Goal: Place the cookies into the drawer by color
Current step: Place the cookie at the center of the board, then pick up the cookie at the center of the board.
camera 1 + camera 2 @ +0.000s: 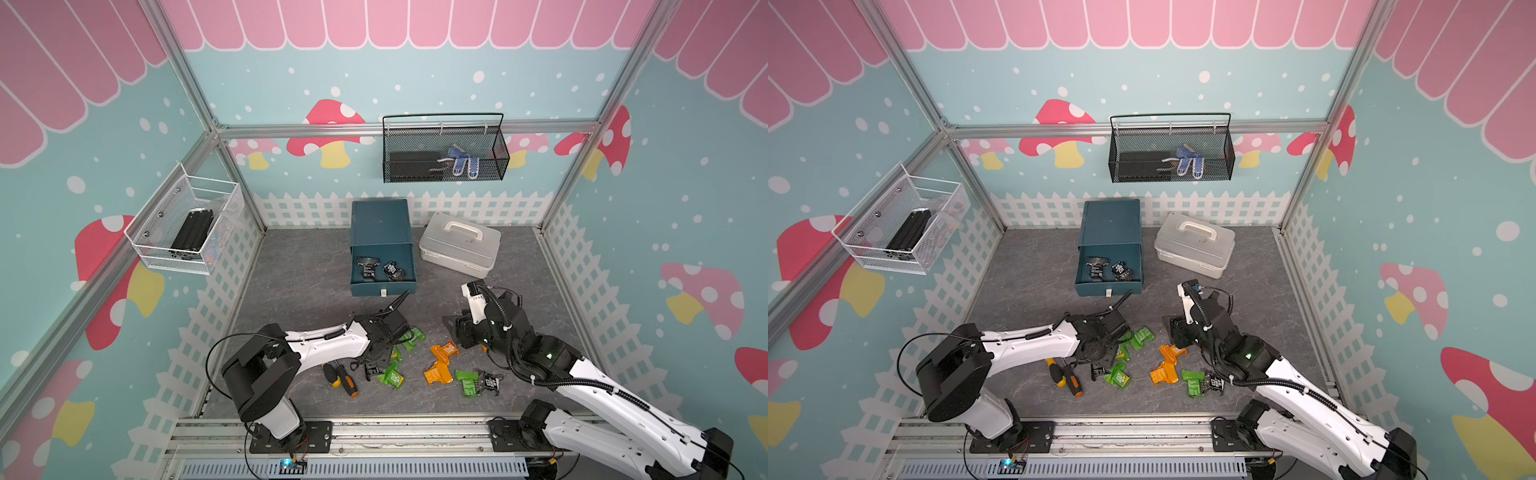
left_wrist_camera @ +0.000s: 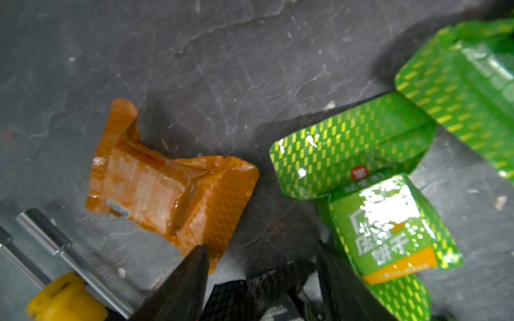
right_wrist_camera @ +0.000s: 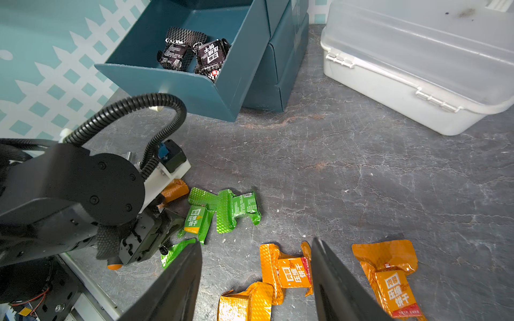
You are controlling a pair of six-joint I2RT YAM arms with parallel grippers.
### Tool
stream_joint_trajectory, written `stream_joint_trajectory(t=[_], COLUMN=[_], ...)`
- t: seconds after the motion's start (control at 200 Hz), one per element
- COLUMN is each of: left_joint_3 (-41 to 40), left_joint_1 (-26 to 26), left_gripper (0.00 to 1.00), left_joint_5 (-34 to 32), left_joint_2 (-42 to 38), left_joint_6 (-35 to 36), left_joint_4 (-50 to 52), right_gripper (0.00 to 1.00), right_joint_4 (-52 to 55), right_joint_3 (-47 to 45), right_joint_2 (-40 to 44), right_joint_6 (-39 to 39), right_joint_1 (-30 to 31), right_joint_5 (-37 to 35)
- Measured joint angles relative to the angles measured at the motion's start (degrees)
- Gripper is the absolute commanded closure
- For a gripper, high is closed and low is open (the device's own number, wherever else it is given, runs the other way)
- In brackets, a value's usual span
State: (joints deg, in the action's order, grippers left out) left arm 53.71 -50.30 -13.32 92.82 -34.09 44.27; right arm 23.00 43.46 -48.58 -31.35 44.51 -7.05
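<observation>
The left gripper [image 2: 261,247] stands with its jaws apart, clamped on nothing, straddling a black cookie [image 2: 264,294] that lies deep in the gap; its long axis is hidden. The open top drawer [image 1: 382,289], holding two black cookies [image 1: 368,266], lies straight beyond. The right gripper [image 3: 256,242] hovers open and empty above an orange cookie [image 3: 289,272].

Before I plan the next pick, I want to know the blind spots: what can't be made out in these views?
Black packet between the fingers of the left gripper: cut off by the frame edge in the left wrist view.
Two lower drawers: closed in the right wrist view, contents hidden.
Grey case: lid shut, contents hidden.
Black mesh basket: contents behind mesh, too small in both top views.
</observation>
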Motion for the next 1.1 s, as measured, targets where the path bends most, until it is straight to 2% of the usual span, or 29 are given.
stream_joint_trajectory(t=[0.255, 0.435, 0.595, 0.881, 1.096], left_joint_3=[3.9, 0.6, -1.9, -5.1, -5.5], left_joint_1=[0.0, 0.0, -0.1, -0.5, -1.3], left_gripper=[0.31, 0.27, 0.24, 0.24, 0.27], left_joint_5=[-0.7, -0.1, 2.6, 7.8, 8.5], left_joint_2=[-0.9, -9.1, -14.4, -12.7, -10.6], left_joint_6=[-4.7, -8.2, -10.3, -12.1, -12.3], left_joint_4=[8.5, 9.7, 6.8, 2.4, 0.9], right_gripper=[0.35, 0.35, 0.34, 0.34, 0.34], right_joint_4=[-0.2, -0.3, -0.3, -0.3, -0.3], right_joint_3=[-2.0, -2.1, -2.1, -2.1, -2.1], right_joint_2=[3.6, 5.4, 5.0, 4.7, 4.8], right_joint_6=[0.0, 0.0, -0.2, -0.2, -0.2], right_joint_1=[0.0, 0.0, 0.0, 0.0, 0.0], right_joint_5=[1.0, 1.6, 2.1, 2.5, 2.6])
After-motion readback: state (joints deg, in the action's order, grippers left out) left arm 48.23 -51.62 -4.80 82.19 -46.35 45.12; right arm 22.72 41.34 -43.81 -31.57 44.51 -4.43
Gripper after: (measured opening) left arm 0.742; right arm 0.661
